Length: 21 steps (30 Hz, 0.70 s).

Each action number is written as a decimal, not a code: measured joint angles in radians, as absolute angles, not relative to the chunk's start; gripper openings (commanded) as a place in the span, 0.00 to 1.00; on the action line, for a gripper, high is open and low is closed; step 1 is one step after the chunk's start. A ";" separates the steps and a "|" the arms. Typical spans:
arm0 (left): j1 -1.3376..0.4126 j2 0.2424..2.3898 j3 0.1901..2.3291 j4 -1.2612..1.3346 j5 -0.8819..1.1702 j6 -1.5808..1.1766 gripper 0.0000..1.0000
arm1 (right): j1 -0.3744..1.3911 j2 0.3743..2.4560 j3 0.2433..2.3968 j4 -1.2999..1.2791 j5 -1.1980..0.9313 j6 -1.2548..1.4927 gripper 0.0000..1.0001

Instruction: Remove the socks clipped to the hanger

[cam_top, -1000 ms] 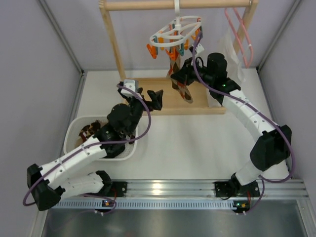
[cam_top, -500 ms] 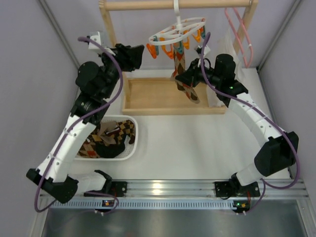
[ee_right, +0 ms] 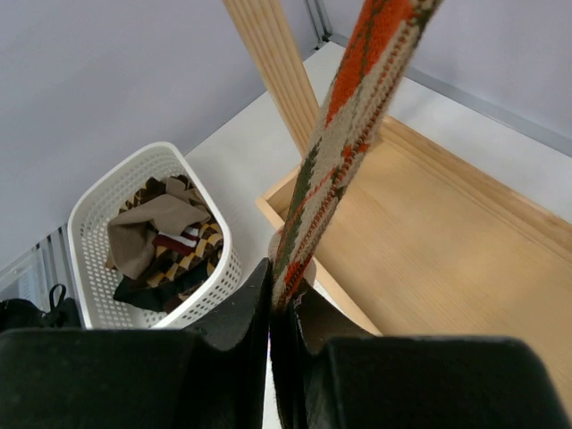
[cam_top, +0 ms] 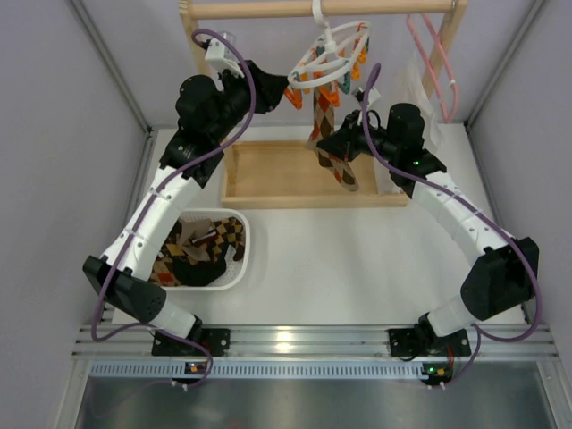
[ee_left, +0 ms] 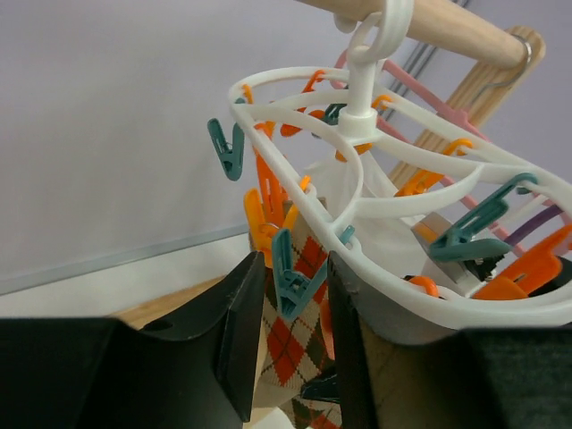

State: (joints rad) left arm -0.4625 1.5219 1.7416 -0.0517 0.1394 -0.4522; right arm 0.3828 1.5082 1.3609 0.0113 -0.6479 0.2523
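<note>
The white ring hanger (cam_top: 329, 52) hangs by its hook from the wooden rail, with orange and teal clothespins around it. One argyle sock (cam_top: 332, 147) hangs from a teal clothespin (ee_left: 291, 284). My left gripper (ee_left: 290, 308) is up at the hanger, its jaws narrowed to either side of that clothespin, with a thin gap still on the left side. Lower down, my right gripper (ee_right: 273, 299) is shut on the sock (ee_right: 357, 116), which runs taut up to the hanger. In the top view the left gripper (cam_top: 286, 94) is left of the ring and the right gripper (cam_top: 327, 143) is below it.
A white basket (cam_top: 243, 234) on the left holds several loose socks (cam_top: 201, 255). The wooden rack's base (cam_top: 268, 174) lies under the hanger, its posts at either side. A pink hanger (cam_top: 429, 49) and a white translucent garment (cam_top: 416, 89) hang at the right of the rail.
My left arm swung up from in front of the rack's base to the hanger and its jaws narrowed around the teal clothespin. The ring hanger tilted and shifted right. My right gripper kept hold of the sock.
</note>
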 measured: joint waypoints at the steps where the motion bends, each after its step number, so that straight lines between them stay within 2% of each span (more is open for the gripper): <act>1: -0.463 1.522 1.741 -0.047 0.149 -0.459 0.37 | 0.383 1.508 1.361 0.014 -0.647 0.255 0.09; 14: -0.527 1.526 1.737 0.012 0.223 -0.500 0.34 | 0.381 1.510 1.358 0.121 -0.575 0.377 0.17; 21: -0.585 1.577 1.748 0.031 0.223 -0.491 0.34 | 0.381 1.534 1.340 0.217 -0.569 0.467 0.17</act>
State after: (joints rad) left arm -0.5846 1.5772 1.7477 0.0311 0.2234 -0.4911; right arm 0.3809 1.5341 1.3396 0.2169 -0.5686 0.4671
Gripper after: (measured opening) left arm 0.346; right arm 0.167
